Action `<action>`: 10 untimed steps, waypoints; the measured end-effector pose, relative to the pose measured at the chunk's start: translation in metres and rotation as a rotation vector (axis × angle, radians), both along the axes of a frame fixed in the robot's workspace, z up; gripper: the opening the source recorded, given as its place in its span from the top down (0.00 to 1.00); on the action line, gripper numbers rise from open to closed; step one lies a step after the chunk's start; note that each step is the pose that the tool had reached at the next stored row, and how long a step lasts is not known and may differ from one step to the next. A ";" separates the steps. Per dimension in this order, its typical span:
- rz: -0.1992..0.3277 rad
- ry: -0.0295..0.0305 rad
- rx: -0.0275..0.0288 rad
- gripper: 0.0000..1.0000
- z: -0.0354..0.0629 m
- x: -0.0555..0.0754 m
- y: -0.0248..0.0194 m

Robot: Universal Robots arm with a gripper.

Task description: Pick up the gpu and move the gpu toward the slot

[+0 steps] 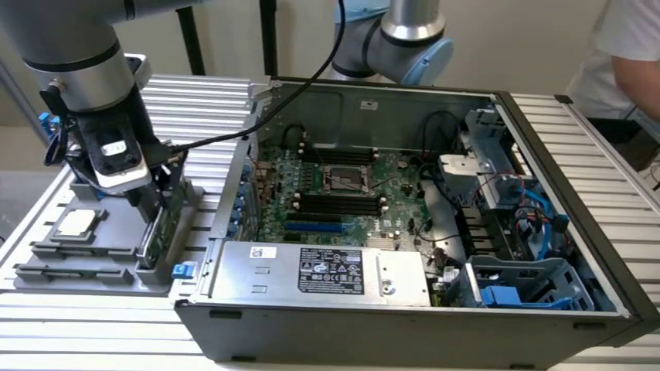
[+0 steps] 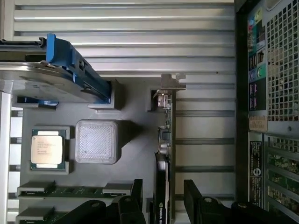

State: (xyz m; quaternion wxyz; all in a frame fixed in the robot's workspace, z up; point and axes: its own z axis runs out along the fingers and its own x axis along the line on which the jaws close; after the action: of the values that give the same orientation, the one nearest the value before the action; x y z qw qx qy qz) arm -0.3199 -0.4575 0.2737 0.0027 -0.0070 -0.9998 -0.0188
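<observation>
The gpu [image 2: 166, 140] is a thin green card standing on edge in the grey tray [image 2: 135, 154], its silver bracket [image 2: 171, 83] at the far end. My gripper [image 2: 163, 200] is open, one black finger [image 2: 136, 193] on each side of the card's near end with small gaps. In the exterior view the gripper [image 1: 154, 202] hangs over the gpu [image 1: 163, 232] at the tray [image 1: 62, 270], to the left of the open computer case [image 1: 413, 325]. The blue slot [image 1: 314, 228] lies on the green motherboard inside the case.
The tray also holds a silver hard drive with blue rails [image 2: 51, 79], a square silver chip [image 2: 46, 149], a grey block [image 2: 96, 141] and memory sticks [image 2: 60, 190]. The case wall [image 2: 266, 93] stands close beside the tray. A person [image 1: 629, 46] stands at the exterior view's far right.
</observation>
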 end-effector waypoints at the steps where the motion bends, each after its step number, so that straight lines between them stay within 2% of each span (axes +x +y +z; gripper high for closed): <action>1: -0.002 -0.0002 0.0001 0.52 -0.0019 0.000 -0.0009; 4: -0.008 -0.0004 0.0004 0.52 -0.0075 0.000 -0.0026; 10: -0.015 -0.0003 0.0003 0.52 -0.0183 0.000 -0.0027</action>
State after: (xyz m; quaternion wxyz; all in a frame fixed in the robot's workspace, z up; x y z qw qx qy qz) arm -0.3196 -0.4602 0.2554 0.0024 -0.0143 -0.9997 -0.0190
